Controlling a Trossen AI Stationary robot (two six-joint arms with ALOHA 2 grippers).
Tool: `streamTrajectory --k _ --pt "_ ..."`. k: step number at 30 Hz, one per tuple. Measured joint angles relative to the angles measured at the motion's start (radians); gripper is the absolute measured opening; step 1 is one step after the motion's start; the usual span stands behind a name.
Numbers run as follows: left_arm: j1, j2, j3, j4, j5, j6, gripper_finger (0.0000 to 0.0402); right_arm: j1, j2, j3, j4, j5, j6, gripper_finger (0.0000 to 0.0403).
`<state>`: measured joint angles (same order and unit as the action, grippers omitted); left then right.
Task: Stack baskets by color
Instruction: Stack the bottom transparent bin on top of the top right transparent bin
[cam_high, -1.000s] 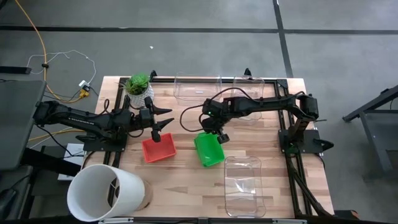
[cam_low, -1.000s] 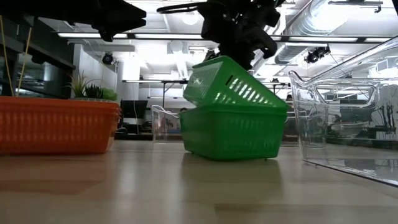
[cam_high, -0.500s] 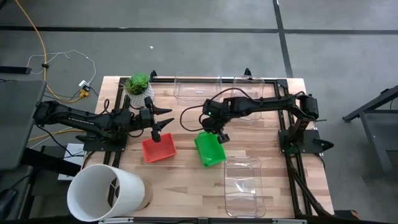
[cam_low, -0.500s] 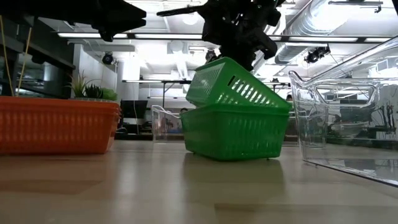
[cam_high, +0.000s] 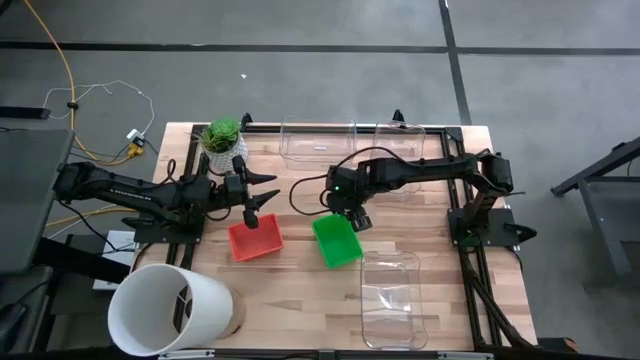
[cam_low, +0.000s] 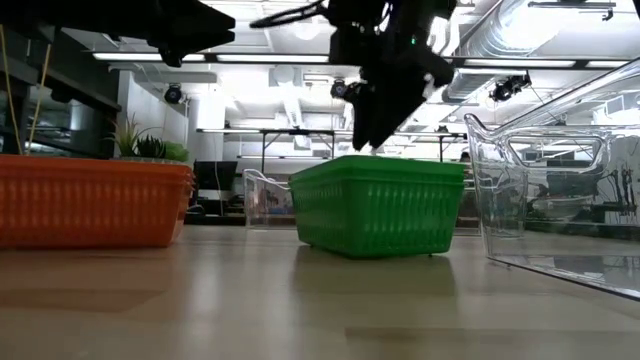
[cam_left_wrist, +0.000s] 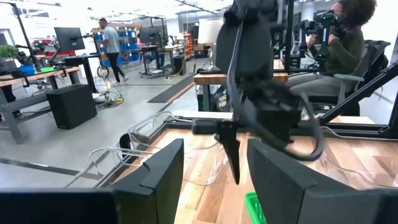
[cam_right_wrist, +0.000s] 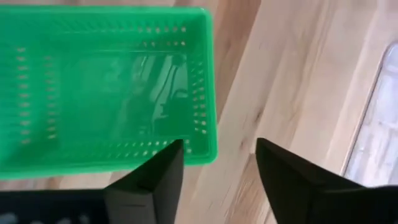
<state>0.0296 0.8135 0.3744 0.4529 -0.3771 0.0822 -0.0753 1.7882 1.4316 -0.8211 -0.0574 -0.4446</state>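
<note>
Now the table (cam_high: 300, 290) carries three clear tubs (cam_high: 390, 295), a red basket (cam_high: 255, 240) left of centre and the green baskets (cam_high: 337, 240) at centre, nested level, so that colour looks done. My right claw (cam_high: 352, 214) hangs spread just above their upper rim, gripping nothing. My left claw (cam_high: 262, 205) waits spread over the red basket's upper edge, likely ready for red.

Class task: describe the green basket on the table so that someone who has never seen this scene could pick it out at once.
Start at the wooden table and find its middle. The green basket sits there, just below the right hand, between the red basket and a clear tub. It is the only bright green container.
</note>
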Motion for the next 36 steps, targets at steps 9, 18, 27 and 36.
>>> streamTrajectory --k 9,18,27,36 --pt "0.0 0.0 0.0 0.0 0.0 0.0 0.0163 -0.003 -0.048 0.095 -0.301 -0.003 0.159 0.021" --pt "0.0 0.0 0.0 -0.008 0.0 0.0 0.0163 0.018 -0.405 -0.264 -0.223 0.035 0.411 0.021" --pt "0.0 0.0 0.0 -0.012 0.0 0.0 0.0163 0.14 -0.852 -0.724 0.386 0.105 0.59 0.021" --pt "0.0 0.0 0.0 -0.008 0.0 0.0 0.0163 0.203 -0.977 -0.981 0.968 0.172 0.471 0.021"
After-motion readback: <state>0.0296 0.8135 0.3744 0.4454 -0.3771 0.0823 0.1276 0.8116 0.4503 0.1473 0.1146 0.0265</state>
